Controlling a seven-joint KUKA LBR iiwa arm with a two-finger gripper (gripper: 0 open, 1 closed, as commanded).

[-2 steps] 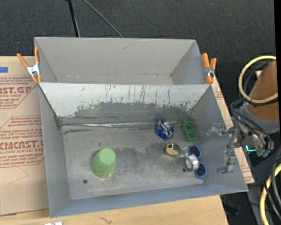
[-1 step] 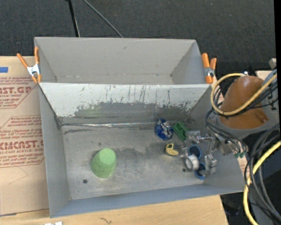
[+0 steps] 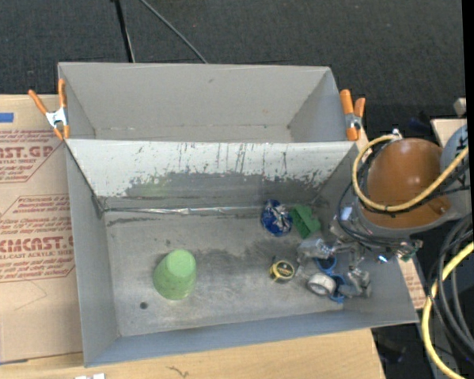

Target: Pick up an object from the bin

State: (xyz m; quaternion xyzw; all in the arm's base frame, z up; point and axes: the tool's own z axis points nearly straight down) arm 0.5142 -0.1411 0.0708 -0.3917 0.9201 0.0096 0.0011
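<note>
Grey metal bin [image 3: 90, 256]: floor scuffed, contents sparse. The arm's orange-covered wrist [image 3: 401, 182] stands over the right wall. A light green foam cylinder [image 3: 175, 273] sits alone at the floor's left, well apart from everything else. The gripper [image 3: 341, 265] is low in the front right corner, directly over a small white-and-blue round piece [image 3: 322, 283]; its opening and any hold cannot be determined. A green rectangular block [image 3: 306, 221] lies just beside a crumpled blue-and-silver wrapper [image 3: 275, 218]. A small yellow-and-black ring [image 3: 282, 269] lies near the gripper's left.

A robotics lab, judging by the cabled robot arm [image 3: 403, 188] beside a scuffed grey metal bin [image 3: 90, 256]
</note>
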